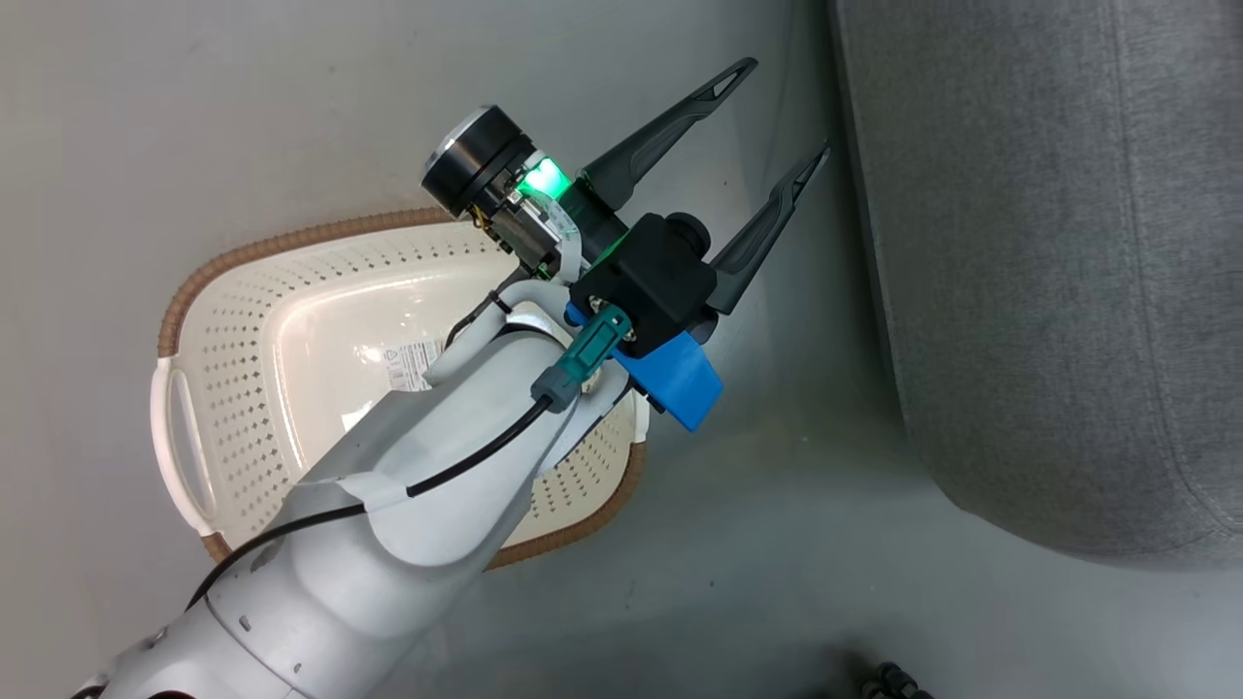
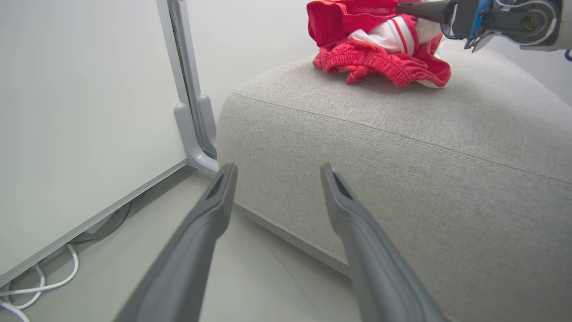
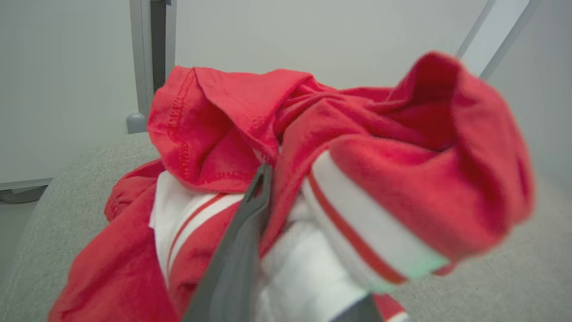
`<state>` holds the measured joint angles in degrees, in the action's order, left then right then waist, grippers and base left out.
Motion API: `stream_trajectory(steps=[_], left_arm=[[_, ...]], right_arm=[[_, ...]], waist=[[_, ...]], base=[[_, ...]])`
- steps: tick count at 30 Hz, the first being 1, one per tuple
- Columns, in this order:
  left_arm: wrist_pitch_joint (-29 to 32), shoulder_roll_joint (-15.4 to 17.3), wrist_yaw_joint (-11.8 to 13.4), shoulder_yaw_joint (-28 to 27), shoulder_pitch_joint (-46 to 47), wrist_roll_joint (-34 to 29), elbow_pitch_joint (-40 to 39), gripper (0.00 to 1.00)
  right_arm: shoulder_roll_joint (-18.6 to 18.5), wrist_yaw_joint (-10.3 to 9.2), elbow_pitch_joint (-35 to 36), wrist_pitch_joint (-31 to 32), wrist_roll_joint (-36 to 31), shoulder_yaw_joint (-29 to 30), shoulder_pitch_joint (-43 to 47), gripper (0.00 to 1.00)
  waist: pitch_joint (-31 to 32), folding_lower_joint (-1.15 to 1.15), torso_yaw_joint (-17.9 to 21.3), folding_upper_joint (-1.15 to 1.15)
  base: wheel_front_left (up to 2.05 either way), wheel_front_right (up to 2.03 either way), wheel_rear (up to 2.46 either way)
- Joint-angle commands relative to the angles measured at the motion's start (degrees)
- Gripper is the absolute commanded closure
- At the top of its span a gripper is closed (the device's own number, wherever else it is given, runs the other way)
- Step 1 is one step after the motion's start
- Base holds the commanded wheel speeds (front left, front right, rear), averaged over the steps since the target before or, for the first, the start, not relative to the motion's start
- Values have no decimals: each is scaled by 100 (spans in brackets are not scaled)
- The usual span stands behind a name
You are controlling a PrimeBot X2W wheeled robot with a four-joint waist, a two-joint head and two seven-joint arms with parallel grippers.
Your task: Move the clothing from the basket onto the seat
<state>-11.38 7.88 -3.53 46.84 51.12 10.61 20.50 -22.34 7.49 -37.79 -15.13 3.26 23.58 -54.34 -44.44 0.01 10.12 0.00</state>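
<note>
**A:** Quick one, left hand?

**B:** My left gripper (image 1: 782, 109) is spread wide with nothing in it. It hangs over the floor (image 1: 757, 544) between the basket (image 1: 243, 262) and the seat (image 1: 1049, 272), fingers aimed at the seat's near corner.

**A:** Basket?

**B:** On the floor, left of the seat, partly under my left forearm. I see its bare white bottom with a paper label (image 1: 413, 364) stuck on it.

**A:** Where's the clothing?

**B:** The clothing (image 2: 380, 60) is on top of the seat, far across the cushion from my left gripper. It's a red heap with white panels and striped trim showing. One garment lies on the upholstery, and the other is bunched on top of it.

**A:** Right hand?

**B:** My right gripper (image 2: 413, 9) is in that upper bunch, tips buried in fabric. In the right wrist view one finger (image 3: 241, 241) pokes up through the red cloth, with folds draped over it and across the gap. The other finger is mostly covered. I can't tell whether the jaws are pinching the cloth or parted.

**A:** Anything else?

**B:** A pale partition panel (image 2: 89, 112) stands left of the seat, its foot just beside the seat's corner. White cables (image 2: 40, 281) lie on the floor under the panel.
</note>
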Motion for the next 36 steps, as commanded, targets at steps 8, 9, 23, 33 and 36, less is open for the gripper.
stream_trajectory(steps=[8, 9, 23, 33, 36], left_arm=[[-297, -86, 117, -97, -425, 260, 234, 0], [-319, -92, 140, -133, -503, 314, 264, 0], [-388, -6, 599, -1566, -2257, 588, -508, 0], [-390, 84, 588, -2935, -3653, 431, -741, 0], [-389, 86, 504, -3247, -3970, 373, -741, 0]], right_arm=[[263, 1, 446, -2, -37, 170, 1268, 0], [302, 1, 512, -2, -67, 185, 1468, 0], [815, 2, 2040, -2, -164, -640, 3254, 0], [1223, 1, 2520, -2, -128, -1527, 4185, 0], [1301, 1, 2512, -2, -131, -1675, 4398, 0]], waist=[[982, -1, 25, 0], [1129, -1, 17, 0], [3013, -1, -482, 0], [3961, -1, -1019, 0], [4164, -1, -1122, 0]], base=[[0, 0, 0], [0, 0, 0], [0, 0, 0], [0, 0, 0], [0, 0, 0]])
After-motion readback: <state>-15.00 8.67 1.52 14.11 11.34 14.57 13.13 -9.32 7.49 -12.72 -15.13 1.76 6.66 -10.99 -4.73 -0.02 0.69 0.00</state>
